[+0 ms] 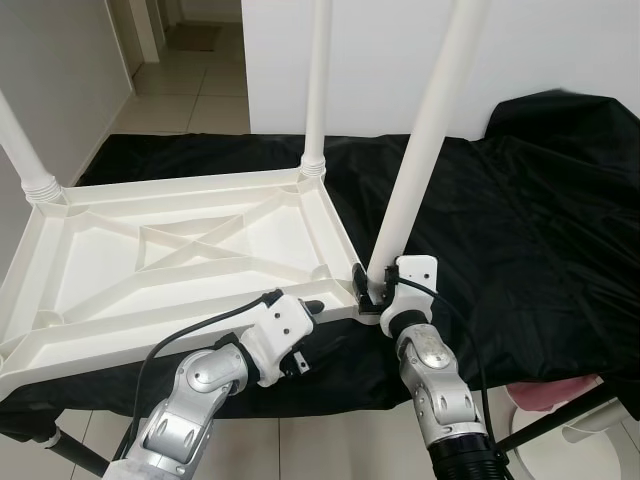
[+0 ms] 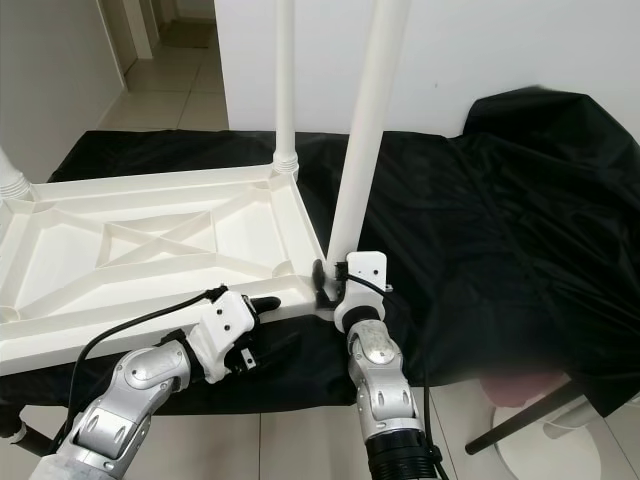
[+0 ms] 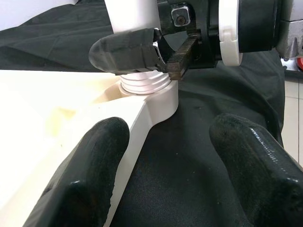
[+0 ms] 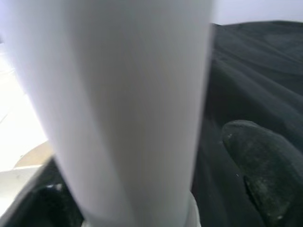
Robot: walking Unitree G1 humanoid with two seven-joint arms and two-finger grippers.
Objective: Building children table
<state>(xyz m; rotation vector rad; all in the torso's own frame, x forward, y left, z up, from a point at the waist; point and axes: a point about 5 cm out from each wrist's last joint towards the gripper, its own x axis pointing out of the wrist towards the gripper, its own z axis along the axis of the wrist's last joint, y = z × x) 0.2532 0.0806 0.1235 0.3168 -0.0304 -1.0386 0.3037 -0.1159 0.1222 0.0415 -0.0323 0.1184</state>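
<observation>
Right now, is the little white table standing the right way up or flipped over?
Flipped over. The tabletop lies on the black cloth with its ribbed underside facing up and its legs pointing upward.

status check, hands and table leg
Right hand open around near table leg at its socket. Left hand open beside tabletop edge. Nothing in the way.

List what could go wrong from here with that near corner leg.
1. The right gripper is open around the leg at its base, and the leg leans; it may seat crooked in the corner socket.
2. The left gripper sits open at the tabletop rim, so the top could slide on the black cloth under sideways force.
</observation>
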